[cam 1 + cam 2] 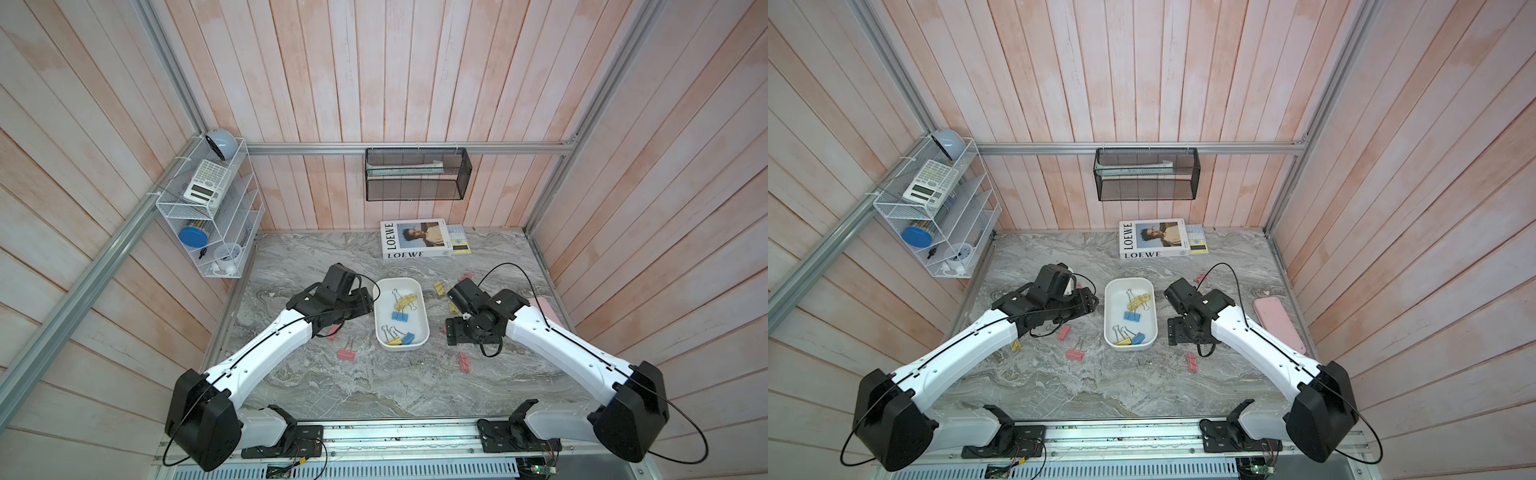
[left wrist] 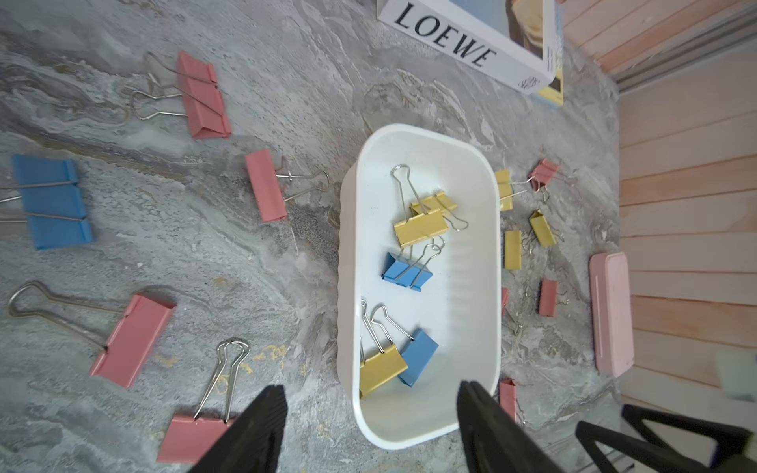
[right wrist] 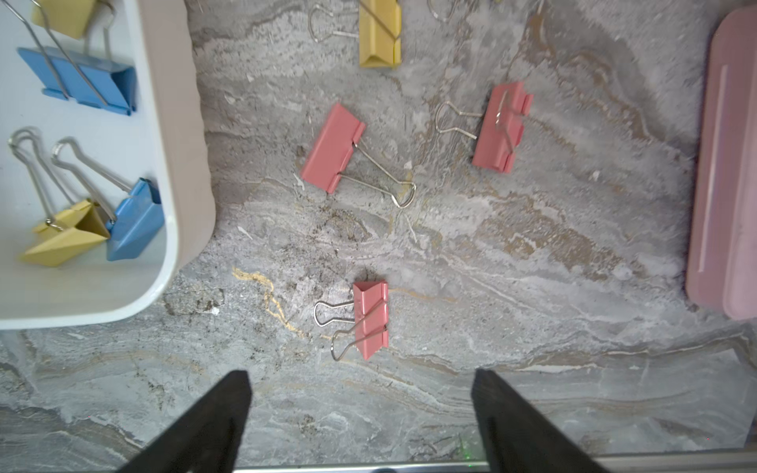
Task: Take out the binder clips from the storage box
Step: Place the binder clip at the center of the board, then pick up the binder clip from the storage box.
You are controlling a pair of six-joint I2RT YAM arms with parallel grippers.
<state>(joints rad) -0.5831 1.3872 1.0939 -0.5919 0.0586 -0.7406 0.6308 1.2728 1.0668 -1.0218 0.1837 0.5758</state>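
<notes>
Binder clips (image 1: 400, 316), the little fold-back kind with pink, yellow or blue bodies and silver wire handles, are mostly out already. I count five left in the shallow white plastic storage box (image 1: 419, 322) with rounded corners, sitting between the two arms on the grey marbled tabletop (image 1: 374, 382). The rest are scattered on the tabletop either side of it.

So we're between picks, I'd say. The right pincer (image 3: 360, 374) hangs beside the box, jaws wide apart and empty, with a pink clip (image 3: 370, 319) lying on the stone just ahead of it. The left pincer (image 2: 370, 389) is at the box's edge on its own side, jaws apart and empty too. Its wrist view frames the box end where a yellow clip (image 2: 381, 368) and a blue clip (image 2: 420, 356) lie touching. Can't tell if it's right above them.

Next move, my guess: drop in, close on just one of the two yellow clips at the box's far end, then lift clear of the wall without dragging the neighbour along.
</notes>
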